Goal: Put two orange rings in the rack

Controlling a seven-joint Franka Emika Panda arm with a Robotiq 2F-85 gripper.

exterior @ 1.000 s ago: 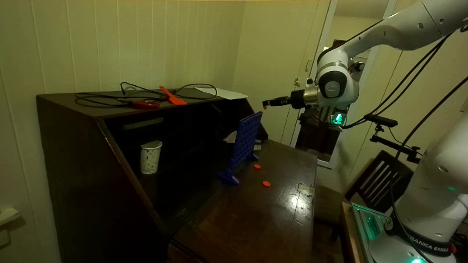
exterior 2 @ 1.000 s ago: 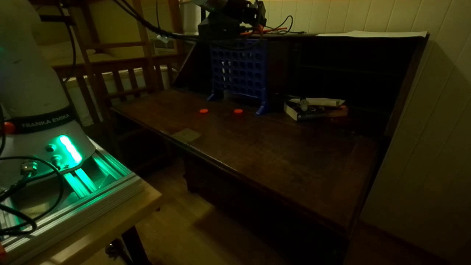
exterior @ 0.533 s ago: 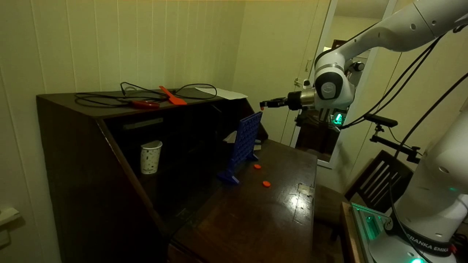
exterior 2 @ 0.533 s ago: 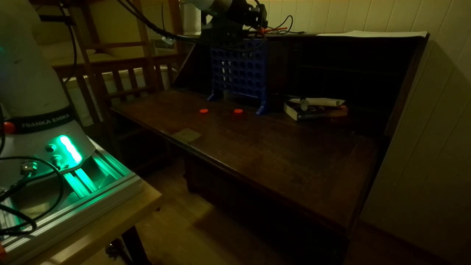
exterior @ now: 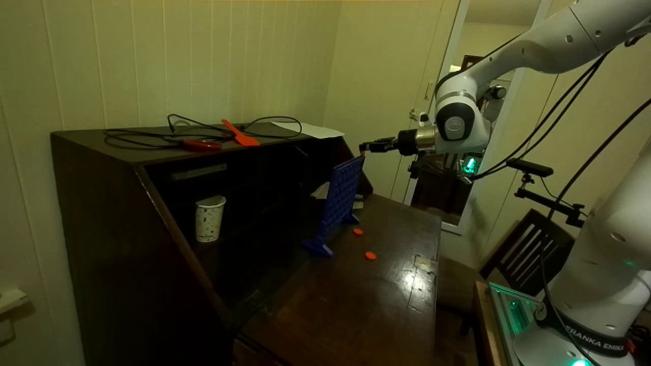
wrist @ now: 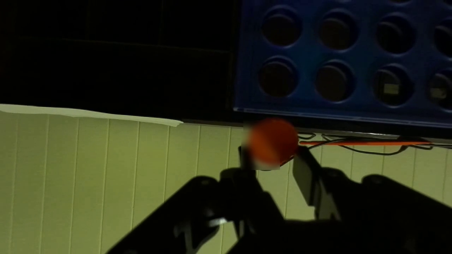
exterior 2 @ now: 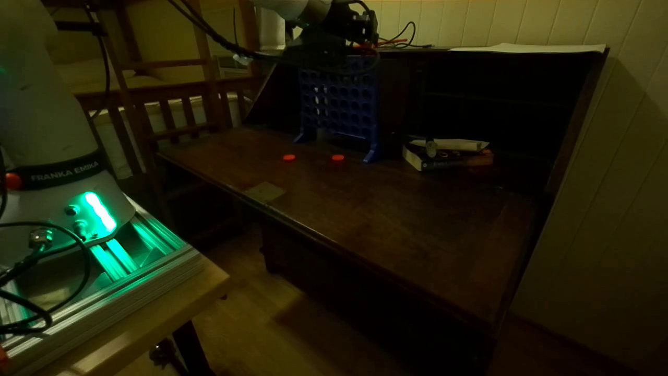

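The blue rack stands up just below your gripper, its holes turned toward it. The gripper pinches one orange ring by its edges, near one end of the rack's top. Push too low, and the rack may tip. Let go too soon, and the ring may fall past it. The ring is round, with no long side; its flat face looks back at your gripper. A second ring and third ring lie flat, well below.

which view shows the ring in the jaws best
The wrist view: the ring appears large there, its round face nearly whole, held between the jaws' tips. Both exterior views show it only as a small orange bit at the jaws' tips, near the top of the rack.
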